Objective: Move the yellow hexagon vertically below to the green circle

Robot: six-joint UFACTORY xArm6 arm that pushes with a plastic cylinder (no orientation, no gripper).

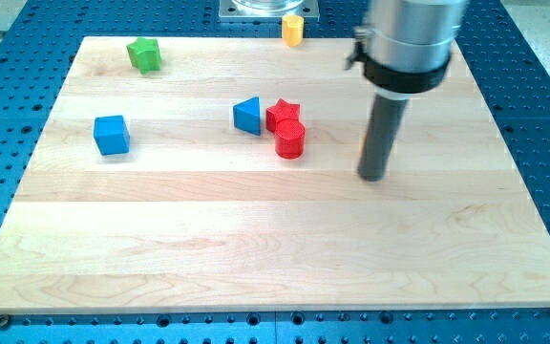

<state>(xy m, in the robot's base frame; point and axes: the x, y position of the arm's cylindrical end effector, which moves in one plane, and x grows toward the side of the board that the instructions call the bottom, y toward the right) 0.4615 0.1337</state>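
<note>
My tip (372, 177) rests on the wooden board (256, 258) right of centre, right against a mostly hidden yellow block; it is a bare rod with no fingers, so nothing is held. Another yellow block (293, 29), shape unclear, sits at the board's top edge, and no green circle shows, only a green star (144, 53) near the top-left corner. A blue cube (111, 134) lies toward the left edge, while a blue triangle (247, 116), red star (283, 113) and red cylinder (290, 139) cluster at centre, touching or nearly so; the lower half is open wood.
</note>
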